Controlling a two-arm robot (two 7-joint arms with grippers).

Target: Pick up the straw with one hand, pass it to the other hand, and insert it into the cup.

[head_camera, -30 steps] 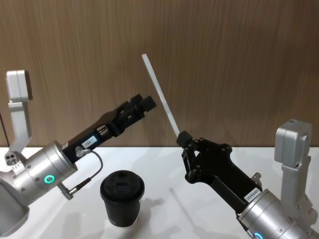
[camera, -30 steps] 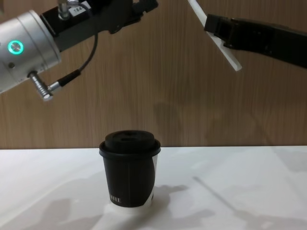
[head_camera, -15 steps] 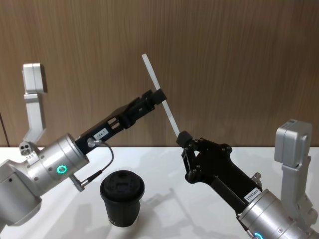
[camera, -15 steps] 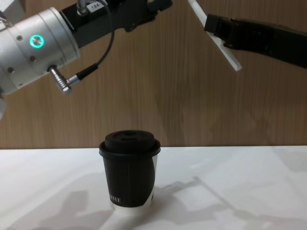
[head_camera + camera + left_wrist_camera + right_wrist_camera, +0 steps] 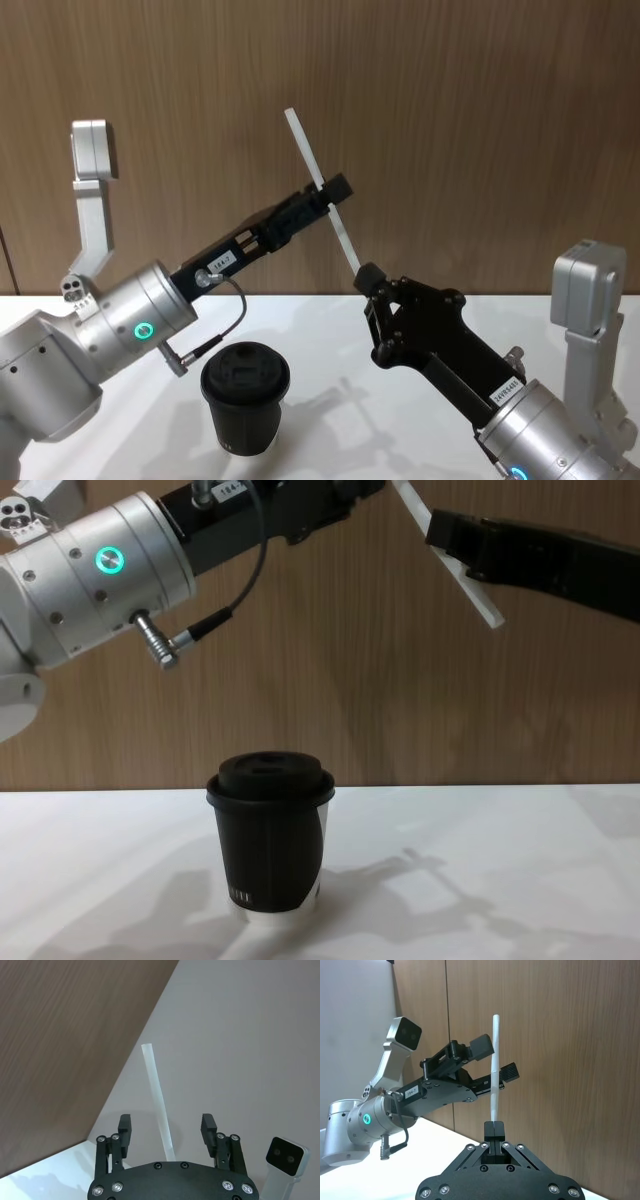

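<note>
Right gripper pinched shut on the straw; left gripper spread wide around its shaft.

Nearest the robot, the right gripper clamps the straw just above its lower end, while the cup stands lidded on the white table, down to the left and well apart. From that grip the straw's long axis climbs steeply, its free top leaning toward the robot's left. Farther out, the left gripper's fingers stand one on each side of the upper shaft, apparently not touching it. The handover should go best if they close squarely across the axis with the shaft centred, and the right gripper lets go only once that hold looks firm.
</note>
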